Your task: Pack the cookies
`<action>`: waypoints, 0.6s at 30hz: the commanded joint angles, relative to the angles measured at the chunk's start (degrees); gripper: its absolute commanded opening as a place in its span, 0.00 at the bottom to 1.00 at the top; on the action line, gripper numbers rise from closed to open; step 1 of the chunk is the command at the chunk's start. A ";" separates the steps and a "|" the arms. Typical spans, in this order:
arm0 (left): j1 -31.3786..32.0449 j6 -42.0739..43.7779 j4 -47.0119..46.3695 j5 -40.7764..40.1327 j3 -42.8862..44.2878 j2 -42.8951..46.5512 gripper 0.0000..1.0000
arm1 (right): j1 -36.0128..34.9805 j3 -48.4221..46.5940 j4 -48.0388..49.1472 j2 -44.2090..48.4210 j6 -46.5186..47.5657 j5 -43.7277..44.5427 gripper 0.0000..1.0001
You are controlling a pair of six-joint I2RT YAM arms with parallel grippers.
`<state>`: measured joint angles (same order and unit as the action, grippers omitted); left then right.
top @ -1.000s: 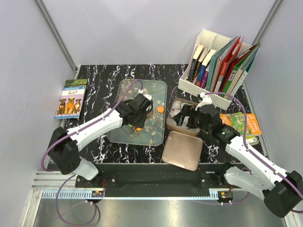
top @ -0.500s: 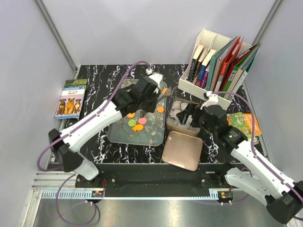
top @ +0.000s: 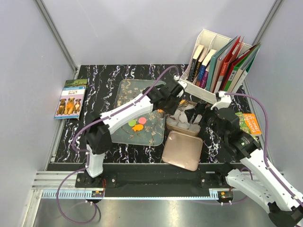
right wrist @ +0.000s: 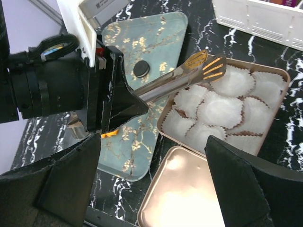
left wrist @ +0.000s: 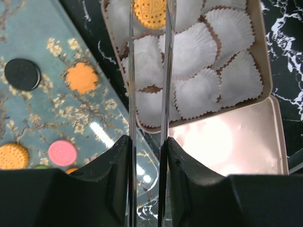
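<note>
My left gripper [left wrist: 147,142] is shut on metal tongs [left wrist: 131,71], whose tips pinch a round orange cookie [left wrist: 150,13] above the gold tin [left wrist: 265,80] of white paper cups. More cookies lie on the floral tray [left wrist: 47,109]: a black one [left wrist: 22,74], an orange flower [left wrist: 81,78] and a pink one [left wrist: 62,153]. From above, the left gripper [top: 171,97] reaches over the tin [top: 170,126]. My right gripper [right wrist: 156,184] stands open by the tin's right side, with nothing between its fingers, facing the tongs [right wrist: 180,78].
The gold lid [top: 182,150] lies in front of the tin. A white book rack [top: 218,66] stands at the back right. One book [top: 71,98] lies at the far left, another [top: 248,122] at the right edge.
My left arm has swung right from the tray to over the tin, carrying the orange cookie in the tongs. My right arm has pulled back a little to the right.
</note>
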<state>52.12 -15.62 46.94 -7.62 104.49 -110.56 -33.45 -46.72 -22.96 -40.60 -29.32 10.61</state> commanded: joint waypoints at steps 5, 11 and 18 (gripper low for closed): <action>0.79 1.55 -3.78 3.13 9.06 -4.30 0.11 | -0.21 -2.32 -2.00 0.96 2.34 3.45 1.00; 1.32 1.38 -3.70 3.14 8.11 -4.84 0.13 | -0.12 -2.15 -2.09 0.96 2.87 4.15 1.00; 1.67 1.38 -3.87 2.08 6.61 -5.01 0.13 | -0.21 -1.89 -2.00 0.43 2.78 3.98 1.00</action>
<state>53.36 -14.94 45.50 -5.61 110.89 -116.03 -33.43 -46.72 -25.56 -40.25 -27.27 12.99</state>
